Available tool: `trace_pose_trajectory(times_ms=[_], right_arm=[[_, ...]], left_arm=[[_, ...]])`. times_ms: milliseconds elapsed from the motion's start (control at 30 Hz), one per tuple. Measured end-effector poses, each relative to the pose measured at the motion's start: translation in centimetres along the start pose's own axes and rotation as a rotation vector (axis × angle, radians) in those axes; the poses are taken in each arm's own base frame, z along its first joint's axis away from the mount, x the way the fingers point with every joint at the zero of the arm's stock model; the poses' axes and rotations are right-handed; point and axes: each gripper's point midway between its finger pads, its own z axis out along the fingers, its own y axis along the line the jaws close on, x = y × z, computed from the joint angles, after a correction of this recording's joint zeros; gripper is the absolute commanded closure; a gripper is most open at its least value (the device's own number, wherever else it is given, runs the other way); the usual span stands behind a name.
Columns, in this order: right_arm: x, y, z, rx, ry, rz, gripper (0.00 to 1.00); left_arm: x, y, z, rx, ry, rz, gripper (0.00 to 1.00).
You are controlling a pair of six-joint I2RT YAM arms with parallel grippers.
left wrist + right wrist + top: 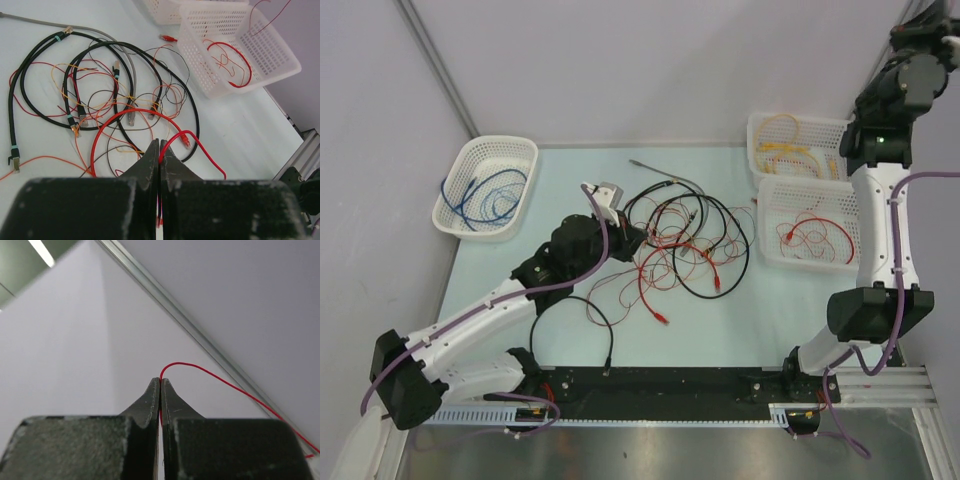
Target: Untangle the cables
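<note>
The cables point(685, 245) lie tangled in mid-table: black loops point(30, 75), thin orange and red wires, and a thick red cable point(112, 122) with a red plug point(186, 139). My left gripper point(160, 149) is well above the table at the left side of the tangle point(634, 240) and is shut on a red cable that arches out of its tips point(200, 147). My right gripper point(160, 382) is raised high toward the wall and is shut on a thin red wire point(220, 380), which trails down to the right.
A white basket point(525, 160) at the back left holds a blue cable. Two white baskets stand at the right: the far one point(760, 125) holds yellow cables, the near one point(770, 190) holds red cables. A black cable point(595, 310) lies near the front rail.
</note>
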Motion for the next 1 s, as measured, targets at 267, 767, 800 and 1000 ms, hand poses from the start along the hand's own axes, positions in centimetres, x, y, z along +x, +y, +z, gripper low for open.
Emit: trace_pose_trajectory(times_ms=[267, 767, 800, 1000], right_arm=[[11.5, -10.5, -4.6, 0.163, 0.236, -0.170, 1.00], [19.0, -19.5, -14.5, 0.334, 0.534, -0.362, 0.91], [19.3, -20.1, -15.1, 0.349, 0.556, -0.381, 0.91], [19.6, -24.6, -19.4, 0.451, 0.666, -0.466, 0.13]], left_arm=[[0.3, -0.3, 0.2, 0.017, 0.012, -0.010, 1.00], [0.3, -0.5, 0.1, 0.026, 0.008, -0.028, 1.00], [0.3, -0.6, 0.0, 0.027, 0.008, -0.029, 1.00], [-0.2, -0.9, -0.5, 0.038, -0.009, -0.043, 1.00]])
